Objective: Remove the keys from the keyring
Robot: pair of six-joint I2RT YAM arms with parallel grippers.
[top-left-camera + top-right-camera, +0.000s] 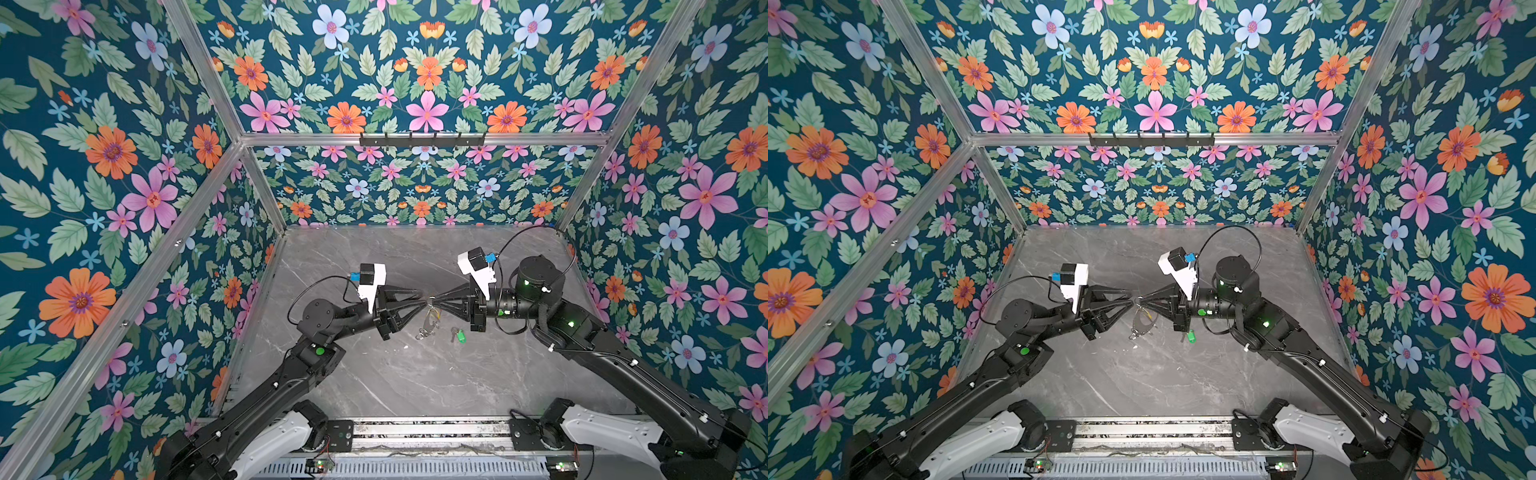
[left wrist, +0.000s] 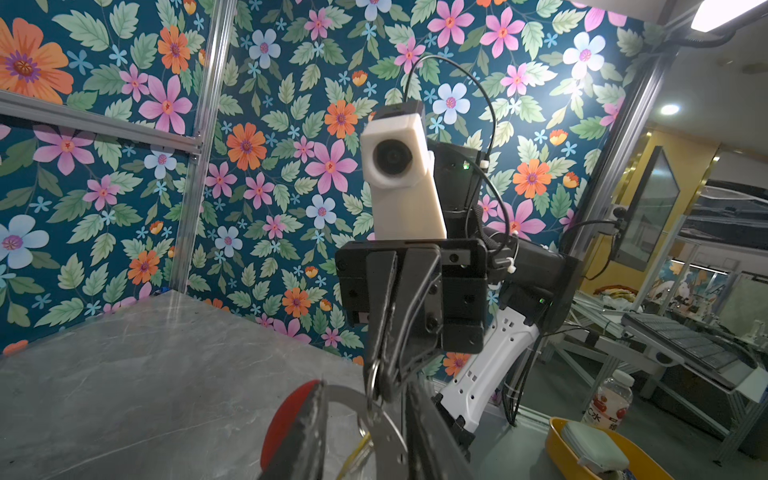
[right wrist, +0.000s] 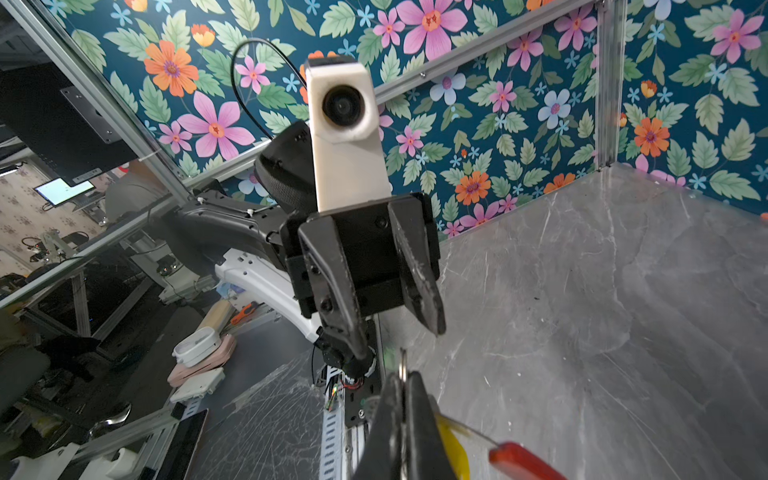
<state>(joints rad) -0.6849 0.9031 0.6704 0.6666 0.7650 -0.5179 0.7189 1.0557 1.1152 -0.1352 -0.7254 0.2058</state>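
Left gripper (image 3: 397, 345): jaws apart and holding nothing. It faces the right gripper tip to tip above the table (image 1: 415, 382), and the left wrist view shows the keyring's wire running between its fingers.
Right gripper (image 2: 381, 384): jaws together, pinched on a small silver ring (image 3: 402, 365). We cannot tell whether that ring is the yellow key's own.
Keyring (image 2: 386, 424): hanging from the right gripper's pinch, with the red sleeve (image 3: 523, 461) close to the right fingers. Its low end hangs clear of the table.
Yellow key (image 3: 453, 449): on the keyring, dangling just beside the right fingers.
Green key (image 1: 459, 336): off the keyring, lying on the table near the right gripper and apart from the loop.
Step in hand: we judge 1 of the 2 keys is done. The yellow key is being worked on, with the left gripper between grips.
Next move: we would bring the left jaws in on the yellow key's head or its tiny ring, while the right gripper holds the pinch steady. Then we would work that ring along the wire to its open end. The wire is thin and swings freely, so the approach needs to be slow and exact.
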